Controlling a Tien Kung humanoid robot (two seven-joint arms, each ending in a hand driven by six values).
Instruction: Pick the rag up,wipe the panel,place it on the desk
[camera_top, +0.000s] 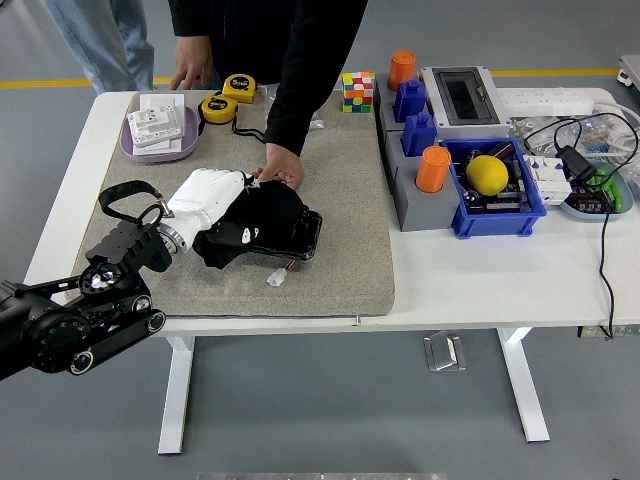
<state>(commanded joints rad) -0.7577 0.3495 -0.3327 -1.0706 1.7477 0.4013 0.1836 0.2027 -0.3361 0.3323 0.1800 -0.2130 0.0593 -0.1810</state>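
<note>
Fingers (228, 190) of left hand (205, 195) press rag (250, 215) onto panel (295, 235).

The black cloth rag (250, 215) is bunched over the flat black glossy panel (296, 232), so most of the panel's top is covered and only its right end and front edge show. The robot's white-covered left hand (207, 195) presses into the rag; its fingertips are lost in the folds. A person's hand (282, 171) sits at the panel's far edge, fingers partly behind the cloth. The person is cut off by the top edge. Print on the small white boxes (157, 122) is too small to read.
</note>
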